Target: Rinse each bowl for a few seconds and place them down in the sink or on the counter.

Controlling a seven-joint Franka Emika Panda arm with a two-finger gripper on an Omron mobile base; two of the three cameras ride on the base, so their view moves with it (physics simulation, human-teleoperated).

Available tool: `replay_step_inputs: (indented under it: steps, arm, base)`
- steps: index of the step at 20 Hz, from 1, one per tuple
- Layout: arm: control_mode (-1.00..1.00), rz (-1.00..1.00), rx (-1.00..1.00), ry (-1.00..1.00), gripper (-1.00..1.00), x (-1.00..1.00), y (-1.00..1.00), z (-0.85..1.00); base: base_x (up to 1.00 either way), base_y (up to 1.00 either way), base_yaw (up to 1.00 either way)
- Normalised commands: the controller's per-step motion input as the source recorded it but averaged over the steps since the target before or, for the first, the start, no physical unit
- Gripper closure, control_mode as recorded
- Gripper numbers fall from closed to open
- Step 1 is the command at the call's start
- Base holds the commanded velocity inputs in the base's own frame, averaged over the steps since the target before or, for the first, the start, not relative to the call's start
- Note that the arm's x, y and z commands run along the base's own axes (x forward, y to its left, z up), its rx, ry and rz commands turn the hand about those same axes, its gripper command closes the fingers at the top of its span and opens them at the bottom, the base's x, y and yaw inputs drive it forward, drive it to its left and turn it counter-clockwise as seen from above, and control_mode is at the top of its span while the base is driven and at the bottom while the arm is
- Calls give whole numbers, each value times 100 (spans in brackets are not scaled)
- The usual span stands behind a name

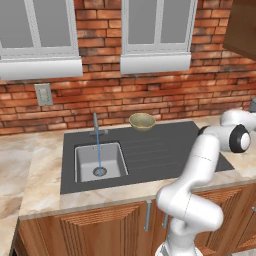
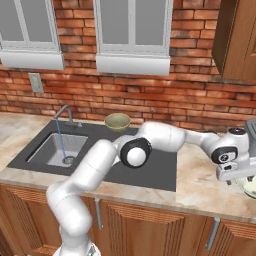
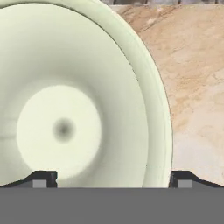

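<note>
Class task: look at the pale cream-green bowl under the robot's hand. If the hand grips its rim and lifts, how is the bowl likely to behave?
The pale bowl looks smooth and glossy, so its rim may slip between the open hand. It seems rigid, holding a clean round shape, so it probably won't flex. Being shallow with a curved wall, it could tilt if lifted by one edge off the counter.

A red brick wall (image 1: 150,95) carries two white-framed windows (image 1: 156,25), a wall outlet (image 1: 43,94) and a wooden upper cabinet (image 2: 235,40).
</note>
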Motion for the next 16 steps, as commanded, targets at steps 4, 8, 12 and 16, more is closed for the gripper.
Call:
replay_step_inputs:
  steps: [4,8,12,16]
  arm:
    - [-100,0,0,2,-100,23,-39,-19]
    - [-100,0,0,2,100,17,-27,-14]
    - [-100,0,3,0,100,4,-22,-1]
    - [-100,0,5,-1,100,0,-16,4]
  base:
    - [0,0,0]
    - [0,0,0]
    - [0,0,0]
    - [0,0,0]
